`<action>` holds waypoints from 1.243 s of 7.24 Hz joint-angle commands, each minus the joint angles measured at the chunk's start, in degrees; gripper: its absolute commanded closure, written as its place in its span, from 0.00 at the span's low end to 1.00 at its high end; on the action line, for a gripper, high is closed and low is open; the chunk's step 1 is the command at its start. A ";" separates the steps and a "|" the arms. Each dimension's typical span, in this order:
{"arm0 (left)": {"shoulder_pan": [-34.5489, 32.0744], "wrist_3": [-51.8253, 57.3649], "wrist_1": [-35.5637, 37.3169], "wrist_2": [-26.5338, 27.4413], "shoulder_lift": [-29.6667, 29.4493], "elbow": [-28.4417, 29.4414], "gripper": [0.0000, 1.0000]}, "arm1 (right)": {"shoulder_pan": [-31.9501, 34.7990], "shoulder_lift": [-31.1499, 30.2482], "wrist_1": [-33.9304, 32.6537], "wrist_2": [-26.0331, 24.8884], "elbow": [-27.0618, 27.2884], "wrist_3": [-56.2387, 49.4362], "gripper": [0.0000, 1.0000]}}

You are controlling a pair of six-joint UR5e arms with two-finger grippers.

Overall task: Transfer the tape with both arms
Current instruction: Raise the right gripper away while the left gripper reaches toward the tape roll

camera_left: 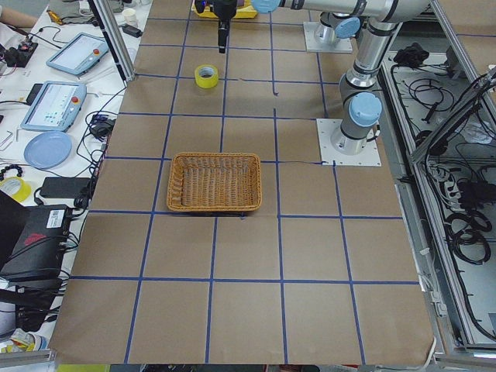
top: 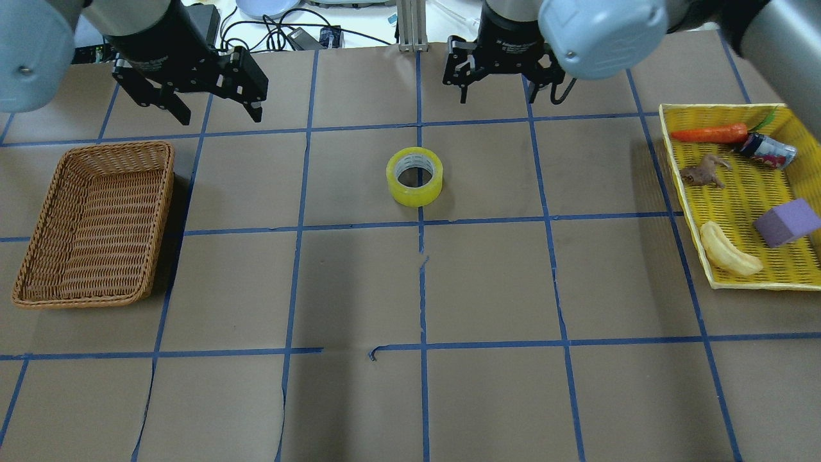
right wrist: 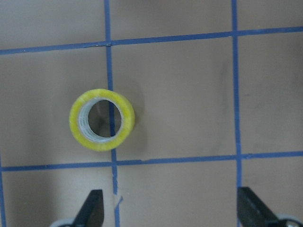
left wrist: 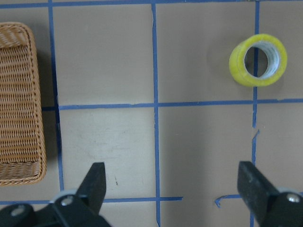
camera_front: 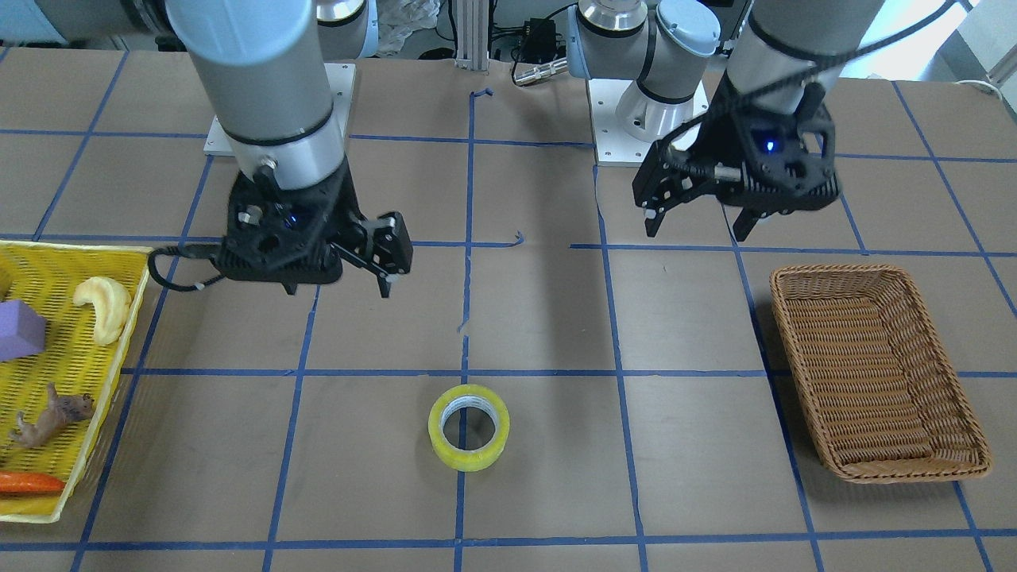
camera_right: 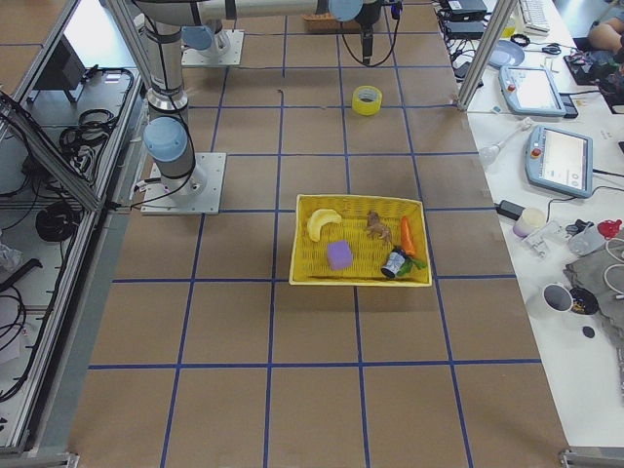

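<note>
Tape lies on its flat side, hole up, on the brown counter, astride a blue line near the middle, and neither hand touches it. The left hand hangs high above the counter, its fingers spread wide with nothing between them, on the side of the wicker basket. The right hand hangs likewise, fingers wide apart and holding nothing, well clear of the tape. A yellow tray at the robot's right holds a carrot, a banana toy, a purple block, a small animal figure and a can.
</note>
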 commanded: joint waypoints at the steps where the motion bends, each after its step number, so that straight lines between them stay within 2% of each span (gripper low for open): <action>1: -3.88 -0.55 12.46 -0.19 -8.83 -0.34 0.00 | -2.69 -6.75 8.35 -1.14 0.22 -5.73 0.00; 3: -8.55 -6.85 20.85 -0.02 -17.44 -0.51 0.00 | -3.13 -8.43 6.36 -0.97 4.32 -11.53 0.00; 4: -10.92 -10.98 23.85 -0.11 -21.40 -0.43 0.04 | -3.13 -9.66 6.25 -1.05 5.13 -11.80 0.00; 5: -12.68 -13.71 27.10 -0.11 -24.48 -0.25 0.03 | -3.39 -9.67 4.42 -0.97 5.92 -11.29 0.00; 8: -13.23 -14.71 29.06 -1.76 -29.86 0.18 0.05 | -4.19 -9.32 -1.38 -0.62 7.51 -11.11 0.00; 9: -13.40 -15.06 29.15 -1.78 -30.66 0.19 0.07 | -4.27 -9.58 -1.14 -0.79 7.51 -11.10 0.00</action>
